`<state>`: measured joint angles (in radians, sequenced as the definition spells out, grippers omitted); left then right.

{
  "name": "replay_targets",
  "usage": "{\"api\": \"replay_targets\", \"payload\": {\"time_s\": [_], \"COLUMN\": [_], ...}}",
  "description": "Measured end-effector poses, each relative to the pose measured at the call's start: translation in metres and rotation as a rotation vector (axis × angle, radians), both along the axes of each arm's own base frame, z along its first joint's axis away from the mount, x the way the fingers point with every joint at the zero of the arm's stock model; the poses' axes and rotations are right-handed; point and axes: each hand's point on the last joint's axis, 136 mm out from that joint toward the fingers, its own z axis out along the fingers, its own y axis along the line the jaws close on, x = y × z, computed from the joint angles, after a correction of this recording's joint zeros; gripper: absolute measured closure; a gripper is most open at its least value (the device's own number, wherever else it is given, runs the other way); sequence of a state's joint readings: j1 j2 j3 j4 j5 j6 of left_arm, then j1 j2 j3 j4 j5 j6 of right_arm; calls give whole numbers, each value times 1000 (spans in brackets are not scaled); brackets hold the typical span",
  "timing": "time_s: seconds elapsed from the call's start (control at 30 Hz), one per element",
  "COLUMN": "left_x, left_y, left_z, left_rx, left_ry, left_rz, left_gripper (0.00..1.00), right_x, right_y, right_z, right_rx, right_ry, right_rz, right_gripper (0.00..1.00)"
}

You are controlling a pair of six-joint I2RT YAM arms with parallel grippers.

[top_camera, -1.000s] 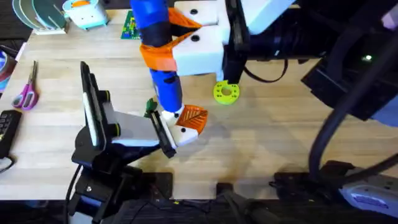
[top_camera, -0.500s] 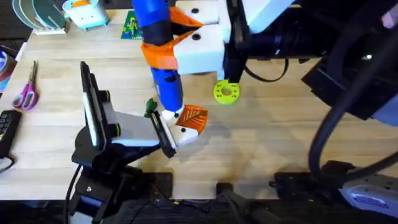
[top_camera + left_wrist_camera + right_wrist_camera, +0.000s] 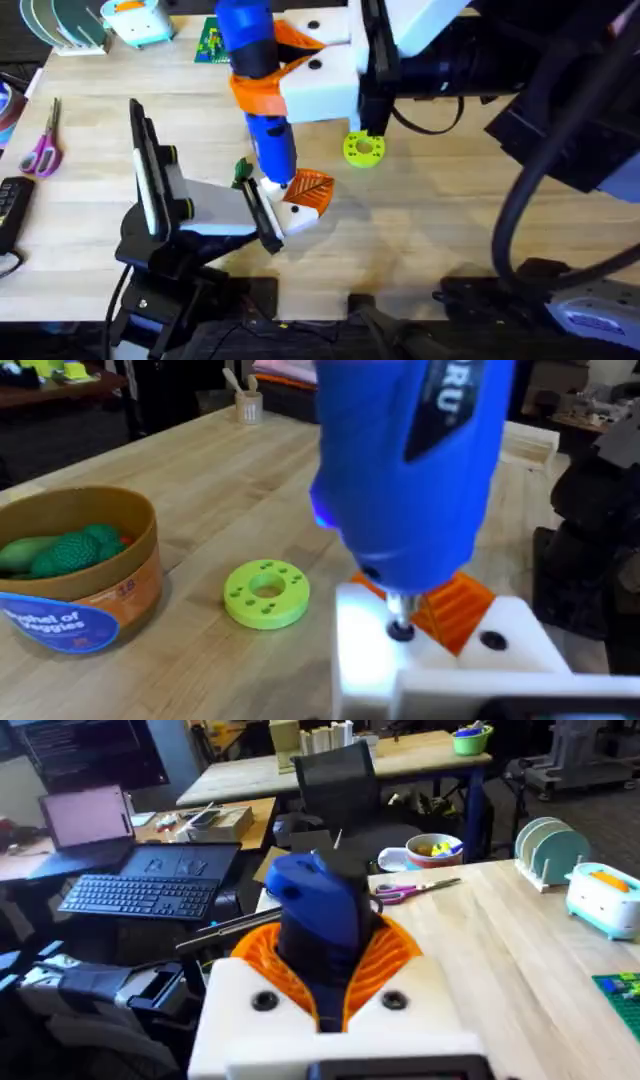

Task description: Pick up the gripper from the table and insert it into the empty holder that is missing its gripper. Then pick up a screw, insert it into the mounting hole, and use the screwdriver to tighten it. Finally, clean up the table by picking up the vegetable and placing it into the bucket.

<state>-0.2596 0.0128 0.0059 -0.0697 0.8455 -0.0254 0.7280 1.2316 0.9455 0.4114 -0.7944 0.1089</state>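
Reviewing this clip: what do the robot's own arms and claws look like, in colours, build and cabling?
Both arms are black, with black cables looping near the right arm. The right claw has chunky white wedge-shaped finger mounts with dark round screw holes and orange ribbed pads. The left claw has the same white mounts with an orange ribbed, leaf-patterned tip, on a white-and-black wrist.

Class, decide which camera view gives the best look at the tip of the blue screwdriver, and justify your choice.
The left wrist view: the screwdriver is close, its bit meeting the white holder beside the orange gripper. Overhead shows only part of the tool upright in the right claw, its tip small. The right wrist view shows its blue rear end.
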Motion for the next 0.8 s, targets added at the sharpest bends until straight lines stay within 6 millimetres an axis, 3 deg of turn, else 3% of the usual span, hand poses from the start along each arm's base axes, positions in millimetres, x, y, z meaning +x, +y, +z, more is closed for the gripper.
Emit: {"api": "replay_targets", "payload": {"time_s": [0.33, 0.5, 0.67, 0.8], "left_x": [0, 0, 0, 0], "left_y": [0, 0, 0, 0], "left_z": [0, 0, 0, 0], "left_rx": [0, 0, 0, 0], "left_ry": [0, 0, 0, 0], "left_rz": [0, 0, 0, 0], "left_gripper": [990, 990, 990, 990], "right_x": [0, 3, 17, 45], "right_y": [0, -5, -18, -33], "right_z": [2, 24, 33, 11], "right_rx": [6, 82, 107, 26], "right_ry": [-7, -75, -103, -73], "right_rz": [0, -10, -57, -145], "right_gripper": [923, 923, 923, 923]}}
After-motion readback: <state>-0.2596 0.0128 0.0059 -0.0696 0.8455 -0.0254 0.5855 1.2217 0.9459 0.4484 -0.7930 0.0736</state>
